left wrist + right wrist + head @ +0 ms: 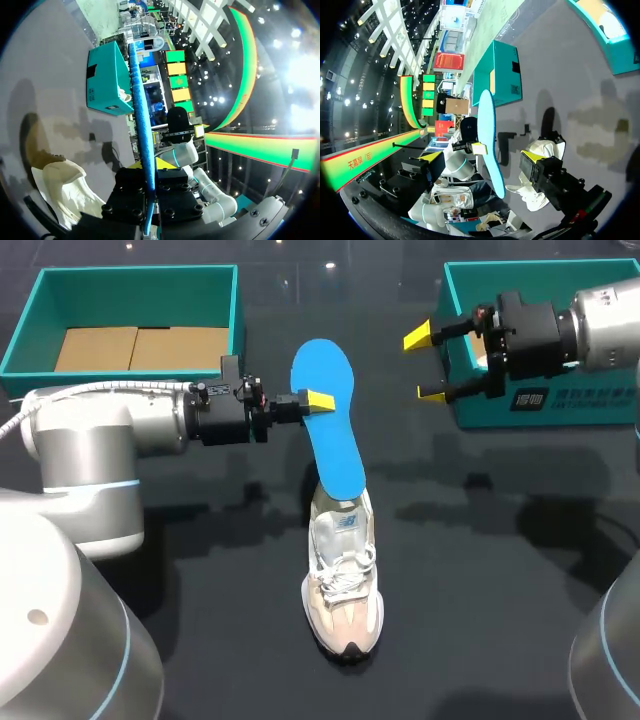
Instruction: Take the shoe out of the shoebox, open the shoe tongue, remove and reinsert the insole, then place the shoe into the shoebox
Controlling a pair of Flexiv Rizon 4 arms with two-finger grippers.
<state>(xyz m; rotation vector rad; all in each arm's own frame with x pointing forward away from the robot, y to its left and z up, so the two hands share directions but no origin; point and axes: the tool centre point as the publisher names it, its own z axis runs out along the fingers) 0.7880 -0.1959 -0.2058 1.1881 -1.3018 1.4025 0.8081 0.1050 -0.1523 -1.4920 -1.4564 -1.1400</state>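
Note:
A cream and white sneaker point(343, 580) stands on the dark table with its toe toward the front edge. My left gripper point(318, 400) is shut on the edge of a blue insole point(330, 425), which stands tilted with its lower end at the shoe's opening. The left wrist view shows the insole point(142, 120) edge-on between the fingers, with the shoe point(60, 190) below it. My right gripper point(425, 365) hangs open and empty at the near left corner of the right shoebox point(540, 405), to the right of the insole. In the right wrist view the insole point(490, 145) and the shoe point(542, 172) lie ahead.
A second teal box point(130, 285) with a cardboard liner sits at the back left. The left arm's body point(90, 450) fills the near left of the table. Bare dark tabletop point(500, 570) surrounds the shoe.

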